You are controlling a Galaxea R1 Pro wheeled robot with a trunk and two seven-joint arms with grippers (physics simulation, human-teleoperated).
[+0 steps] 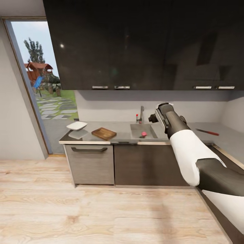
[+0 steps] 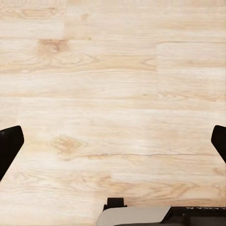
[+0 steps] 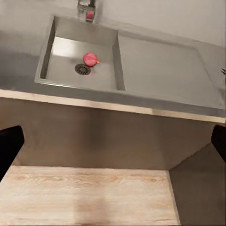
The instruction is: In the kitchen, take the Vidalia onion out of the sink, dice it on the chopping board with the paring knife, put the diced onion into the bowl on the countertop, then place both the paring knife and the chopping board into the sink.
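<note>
Above the sink [image 1: 140,130], right arm [image 1: 183,135] raised, right gripper [image 3: 113,141] spread wide, empty, onion [image 3: 90,59] by drain.

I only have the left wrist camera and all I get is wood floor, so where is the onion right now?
Observer: The onion lies in the sink, beside the drain.
Operator: Where's the chopping board?
Observer: On the countertop, left of the sink, sits the chopping board.
Operator: And the knife?
Observer: The paring knife lies on the counter right of the sink, beyond the raised right arm.
</note>
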